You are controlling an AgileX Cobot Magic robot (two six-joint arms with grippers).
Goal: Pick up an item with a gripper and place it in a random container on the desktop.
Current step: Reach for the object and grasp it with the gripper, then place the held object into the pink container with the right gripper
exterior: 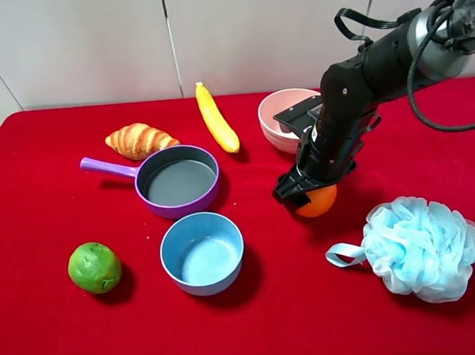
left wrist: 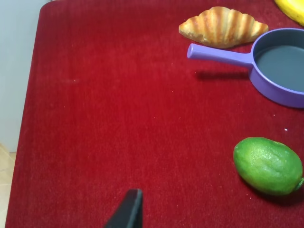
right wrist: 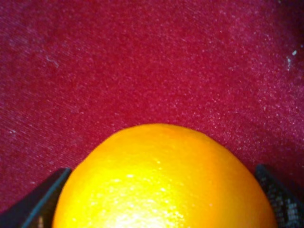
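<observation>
Orange fruit (exterior: 320,202) pinched tight in right pincer (exterior: 306,197). Pink bowl (exterior: 270,114) just behind it, toward wall (exterior: 87,41). Left pincer (left wrist: 128,212) far off; empty, cannot tell if open or shut.

To the outer side of your right gripper (exterior: 309,196), near it, lies a pale blue mesh pouf (exterior: 424,247). On its inner side you have a light blue bowl (exterior: 203,258) and a purple pan (exterior: 178,182). Beyond those are a croissant (exterior: 140,140), a yellow fruit (exterior: 216,117), perhaps a banana, and, farthest, a green fruit (exterior: 95,267).
</observation>
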